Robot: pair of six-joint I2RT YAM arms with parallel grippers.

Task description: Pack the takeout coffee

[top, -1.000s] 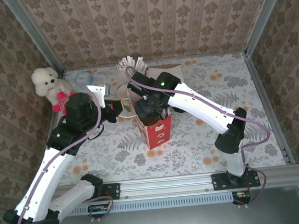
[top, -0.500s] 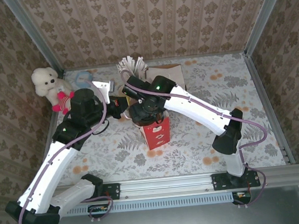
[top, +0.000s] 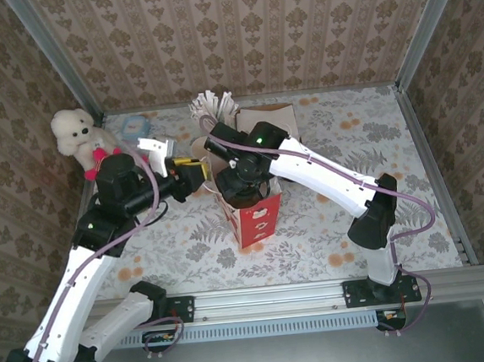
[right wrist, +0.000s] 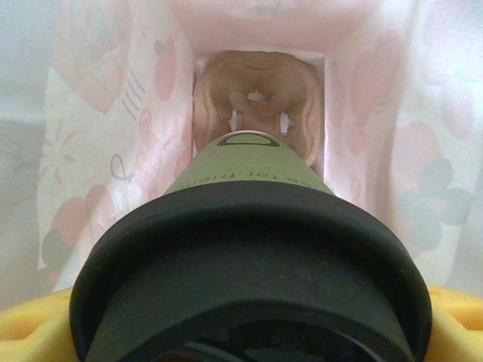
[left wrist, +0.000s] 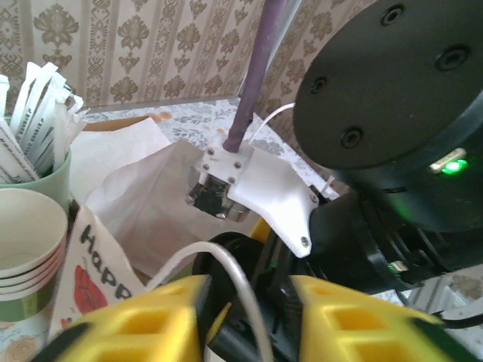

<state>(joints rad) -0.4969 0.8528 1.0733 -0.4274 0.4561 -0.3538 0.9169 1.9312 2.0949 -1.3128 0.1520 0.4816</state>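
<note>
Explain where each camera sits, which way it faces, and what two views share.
Top external: above and behind the bases, facing down on the table; both arms, the left gripper beside the gift bag.
Left wrist: on the left arm, facing the right arm's wrist; own yellow fingers, apart, at the bottom.
Right wrist: facing down into the gift bag, past the takeout coffee held in the right gripper.
Shared: top and left wrist views both show the right arm's wrist.

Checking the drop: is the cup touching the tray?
Cannot tell: the right wrist view looks down the cup, its base overlapping the tray, hiding any gap.
</note>
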